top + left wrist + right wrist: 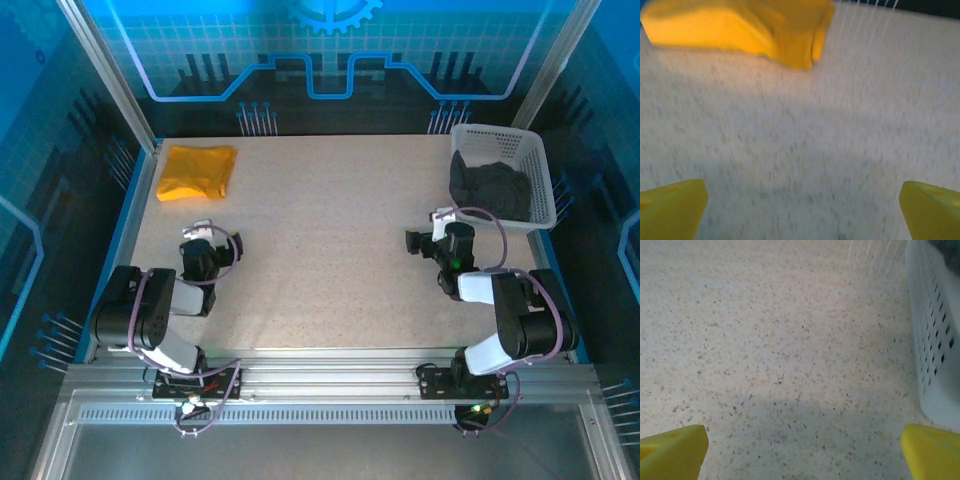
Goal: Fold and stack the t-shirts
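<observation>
Both my grippers hang low over the table (330,250), jaws spread wide and holding nothing: left gripper (204,233) near the left edge, right gripper (432,228) just short of the basket (500,134). The orange shirt (197,172) lies as a compact bundle in the far-left corner, ahead of my left fingers, and looks folded already. The dark shirt (490,188) sits crumpled in the basket at far right. My reading is that the dark one is the job now, so the right arm should go first. To do it well, I would come over the near wall rather than through it and pinch a high ridge of cloth, not the plastic lattice, then lift clear before swinging toward open table. The basket looks light and may drag along. I would spread the shirt flat mid-table with both arms before any fold.
</observation>
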Tool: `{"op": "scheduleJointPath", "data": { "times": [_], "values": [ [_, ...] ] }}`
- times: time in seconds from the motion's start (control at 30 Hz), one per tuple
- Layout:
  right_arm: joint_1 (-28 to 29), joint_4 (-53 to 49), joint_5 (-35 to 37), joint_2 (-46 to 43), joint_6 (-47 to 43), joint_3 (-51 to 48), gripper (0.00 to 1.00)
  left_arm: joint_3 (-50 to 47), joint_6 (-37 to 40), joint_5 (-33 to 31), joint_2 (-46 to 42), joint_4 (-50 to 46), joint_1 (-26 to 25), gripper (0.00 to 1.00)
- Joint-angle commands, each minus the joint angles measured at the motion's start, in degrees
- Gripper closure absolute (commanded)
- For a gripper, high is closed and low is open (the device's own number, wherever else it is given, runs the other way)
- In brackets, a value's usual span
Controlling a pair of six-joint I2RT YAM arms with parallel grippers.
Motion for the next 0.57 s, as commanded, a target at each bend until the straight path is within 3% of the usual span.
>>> {"op": "scheduleJointPath", "data": {
  "times": [0.0, 0.53],
  "values": [
    [-0.8, 4.1, -1.8, 0.3, -1.0, 0.8, 0.00, 5.3, 2.3, 1.0, -1.0, -2.2, -0.7, 0.01],
    [-0.6, 3.7, -2.1, 0.3, -1.4, 1.0, 0.00, 5.2, 2.8, 0.5, -0.5, -0.9, -0.8, 0.01]
  ]
}}
